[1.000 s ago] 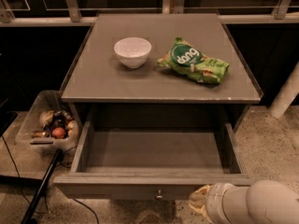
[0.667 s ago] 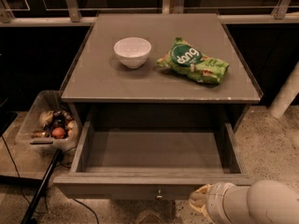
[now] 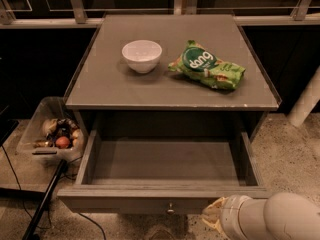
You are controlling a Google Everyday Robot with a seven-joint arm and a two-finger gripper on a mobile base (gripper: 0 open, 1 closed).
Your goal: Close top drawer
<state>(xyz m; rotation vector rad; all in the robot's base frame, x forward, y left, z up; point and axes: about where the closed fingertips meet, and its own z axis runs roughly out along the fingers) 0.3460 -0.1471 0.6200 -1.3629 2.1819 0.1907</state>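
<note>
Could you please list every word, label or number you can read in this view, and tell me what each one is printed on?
"dang": in the dark round logo on the green snack bag, which lies on the cabinet top.
Smaller print on that bag: too blurred to read.
No text shows on the white bowl, the open top drawer, or the end effector at the lower right, just below the drawer's front.

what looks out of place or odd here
Only the top drawer stands out: it hangs wide open under the tabletop. The hand sits low, right of its knob. The bowl and snack bag sit tidy on top.
</note>
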